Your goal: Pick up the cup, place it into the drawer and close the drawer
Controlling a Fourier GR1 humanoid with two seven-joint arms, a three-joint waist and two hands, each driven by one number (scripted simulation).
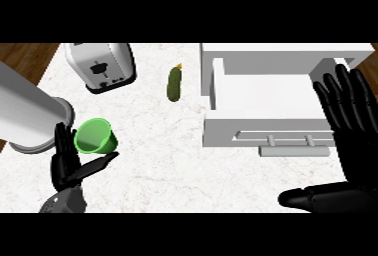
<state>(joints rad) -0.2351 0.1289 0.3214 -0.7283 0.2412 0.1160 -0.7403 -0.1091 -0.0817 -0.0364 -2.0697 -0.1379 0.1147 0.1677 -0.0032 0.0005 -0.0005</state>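
The cup, one only and bright green, lies tipped on the marble counter with its open mouth turned toward the upper left; nothing shows inside it. It sits well to the left of the white drawer, just beside a grey cylinder with a pale rim that stands further from the drawer. The drawer is pulled open, its pale inside bare as far as can be seen, its front panel carrying one bar handle. Between cup and drawer, toward the far edge, lies a single green pickle, close to the drawer's left wall. One white toaster stands beyond the cup, on the pickle's far side from the drawer. The left hand is just below the cup, fingers spread and straight, thumb reaching under the cup's base without closing round it. The right hand is open, fingers straight and upright, over the drawer's right side.
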